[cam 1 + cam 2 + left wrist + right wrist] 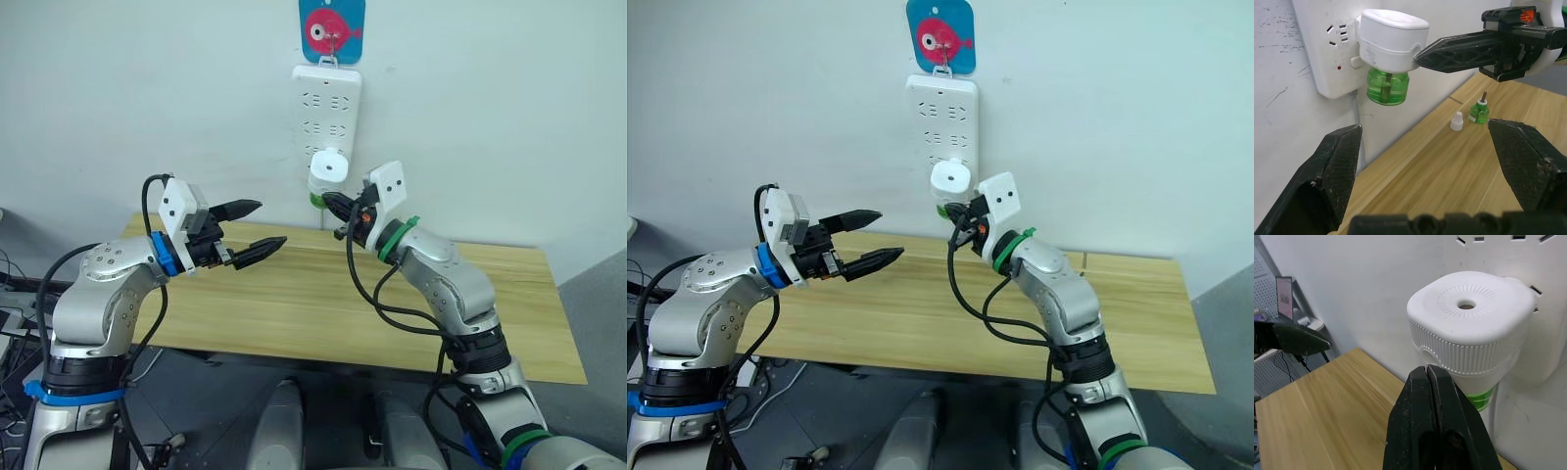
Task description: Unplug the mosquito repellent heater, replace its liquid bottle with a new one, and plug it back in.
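Note:
The white mosquito repellent heater [330, 168] is plugged into the wall power strip [326, 103], with a green liquid bottle [1387, 87] screwed in beneath it. My right gripper [331, 204] is shut with nothing between its fingers. Its tip [1418, 54] rests against the heater's side, just above the bottle. My left gripper [270, 223] hangs open over the table, to the left of the heater and apart from it. A second small green bottle [1479, 111] with a bare wick stands on the table near the wall, a white cap [1456, 121] beside it.
The wooden table [294, 304] runs along the white wall. A blue hook with a pink fish [331, 29] holds the power strip from above. The strip's cord drops behind the table.

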Motion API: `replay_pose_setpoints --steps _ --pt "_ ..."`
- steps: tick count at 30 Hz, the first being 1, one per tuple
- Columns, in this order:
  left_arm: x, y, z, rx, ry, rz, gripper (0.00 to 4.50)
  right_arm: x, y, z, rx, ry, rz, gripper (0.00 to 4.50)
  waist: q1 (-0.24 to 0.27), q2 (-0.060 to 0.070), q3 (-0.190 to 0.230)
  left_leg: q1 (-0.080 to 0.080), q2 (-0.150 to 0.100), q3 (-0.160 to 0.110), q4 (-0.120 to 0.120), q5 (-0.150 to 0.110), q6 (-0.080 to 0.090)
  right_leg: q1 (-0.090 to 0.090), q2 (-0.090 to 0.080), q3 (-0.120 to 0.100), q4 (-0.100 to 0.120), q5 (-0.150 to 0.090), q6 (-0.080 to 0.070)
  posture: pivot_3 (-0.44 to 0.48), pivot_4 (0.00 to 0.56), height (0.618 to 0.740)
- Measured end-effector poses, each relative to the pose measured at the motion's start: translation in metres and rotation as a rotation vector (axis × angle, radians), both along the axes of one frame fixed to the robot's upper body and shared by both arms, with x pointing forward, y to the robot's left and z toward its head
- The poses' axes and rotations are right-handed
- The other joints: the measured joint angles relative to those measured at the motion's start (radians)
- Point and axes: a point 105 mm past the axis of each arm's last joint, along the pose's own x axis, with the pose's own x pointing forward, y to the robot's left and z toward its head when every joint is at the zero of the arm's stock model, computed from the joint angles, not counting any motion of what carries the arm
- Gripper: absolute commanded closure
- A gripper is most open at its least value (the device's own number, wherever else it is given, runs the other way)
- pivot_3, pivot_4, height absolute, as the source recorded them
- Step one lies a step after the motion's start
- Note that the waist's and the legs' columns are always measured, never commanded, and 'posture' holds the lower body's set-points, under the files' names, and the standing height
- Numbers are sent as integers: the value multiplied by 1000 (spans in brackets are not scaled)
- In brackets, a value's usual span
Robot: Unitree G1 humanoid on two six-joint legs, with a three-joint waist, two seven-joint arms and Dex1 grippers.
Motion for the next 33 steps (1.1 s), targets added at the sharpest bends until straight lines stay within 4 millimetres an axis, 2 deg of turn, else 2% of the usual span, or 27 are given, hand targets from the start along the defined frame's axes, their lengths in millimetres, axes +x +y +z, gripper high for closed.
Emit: replay_pose_setpoints --steps 5,8,12,15,17,18,20,23,24,26,29,33 --pt "0 -1 0 -3 1 -2 0 -1 1 2 38 28 -7 4470 1 0 0 0 10 13 0 1 0 0 1 -1 0 0 0 257 208 740" --pt "0 -3 -2 2 3 -11 0 -6 -7 3 4 9 3 4470 4 0 0 0 12 18 0 1 0 0 1 -1 0 -1 -1 258 206 740" --pt "4 -1 -11 21 18 -15 0 -36 -17 -8 -147 -31 133 4470 3 0 0 -1 12 21 -2 1 0 0 -1 0 -2 -2 -1 260 205 740" --pt "7 0 -18 50 33 -30 0 -55 -23 -14 -198 -20 207 3837 2 0 0 -1 13 20 -4 1 0 -1 0 -1 -1 -1 2 260 205 740" --pt "9 4 -23 79 47 -24 0 -59 -41 -19 -249 -10 199 3207 2 0 0 -1 13 19 -4 1 0 -1 1 -2 -1 -1 1 261 205 740" --pt "13 14 -29 113 70 4 0 -59 -66 -25 -291 10 148 2826 3 0 0 -1 13 19 -4 1 0 -1 1 -2 -1 -4 -4 261 205 740" --pt "19 30 -36 164 95 53 0 -59 -101 -31 -348 34 71 2276 4 0 0 -1 13 20 -4 1 0 -1 0 -2 -2 -4 -4 261 205 740" --pt "29 59 -40 244 103 136 0 -63 -165 -41 -447 107 -51 1203 9 0 0 -1 12 20 -4 1 0 0 0 -1 -3 -4 -3 254 203 740" --pt "33 68 -37 264 95 161 0 -63 -188 -40 -472 126 -107 739 10 0 0 -1 12 21 -3 1 0 0 -1 -1 -3 -4 -3 254 203 740" --pt "40 77 -30 284 67 189 0 -63 -211 -29 -483 110 -166 80 10 0 0 0 12 21 -3 1 0 0 0 0 -2 -4 -3 250 202 740" --pt "51 82 -20 297 22 210 0 -66 -232 -26 -488 115 -215 35 8 -1 -1 0 12 21 -3 1 0 0 0 -1 -2 -4 -3 243 201 740" --pt "55 92 -27 307 37 234 0 -69 -260 -39 -458 179 -289 35 0 -1 -1 0 12 23 -4 1 0 -1 0 0 -2 0 4 226 202 740"
